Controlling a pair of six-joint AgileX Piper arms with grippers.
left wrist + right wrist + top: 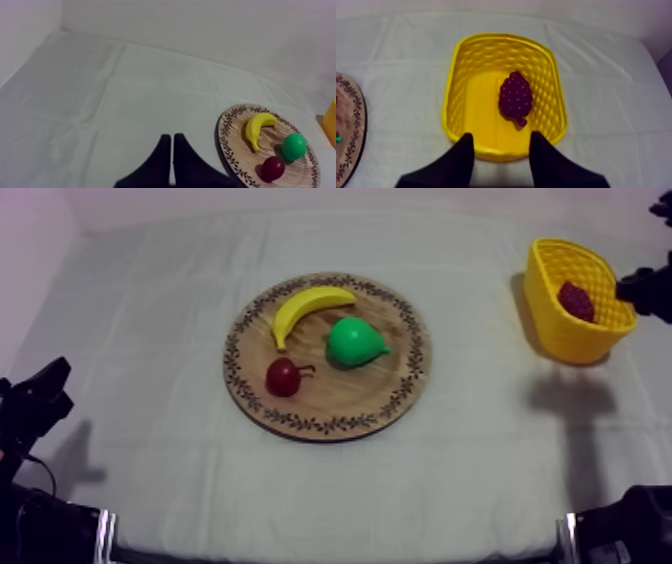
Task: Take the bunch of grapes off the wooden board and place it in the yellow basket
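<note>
The dark purple bunch of grapes [575,300] lies inside the yellow basket [560,328] at the table's far right. In the right wrist view the grapes [515,97] rest on the floor of the basket [456,95], toward one wall. My right gripper [501,137] hovers open above the basket's near rim with nothing between its fingers. From above, the right gripper [648,288] sits just beside the basket. My left gripper [172,150] is shut on nothing, its fingers forming a narrow wedge over bare cloth; it rests low at the left [35,403].
The round wooden board [330,403] at the table's middle carries a banana [305,308], a green pear [355,342] and a small red fruit [284,376]. The left wrist view has the board [237,135] beyond the fingers. Open cloth separates board and basket.
</note>
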